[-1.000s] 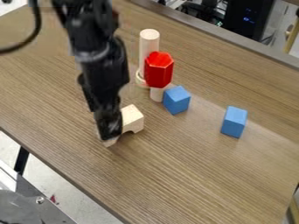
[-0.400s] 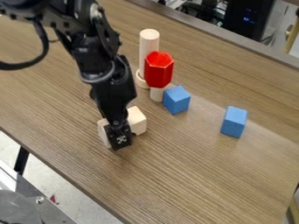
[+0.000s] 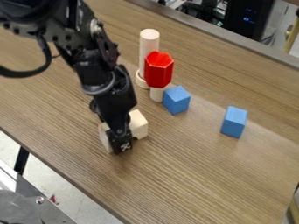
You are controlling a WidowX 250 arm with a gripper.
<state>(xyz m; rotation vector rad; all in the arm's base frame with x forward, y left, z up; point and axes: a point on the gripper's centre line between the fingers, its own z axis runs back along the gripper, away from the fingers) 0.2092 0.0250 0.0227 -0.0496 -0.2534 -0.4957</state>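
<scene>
We found the black two-finger gripper (image 3: 121, 147) against the pale wooden block (image 3: 138, 125) on the brown wood-grain table (image 3: 192, 175), could not tell whether it was spread or closed, and judged centred contact safest against tipping.

Surface (image 3: 216, 175) finished in streaky wood grain with a soft sheen, arch block (image 3: 139, 124) seen as smooth pale wood, red hexagonal piece (image 3: 158, 70) coated glossy, blue blocks (image 3: 176, 100) painted smooth and fairly matt
</scene>
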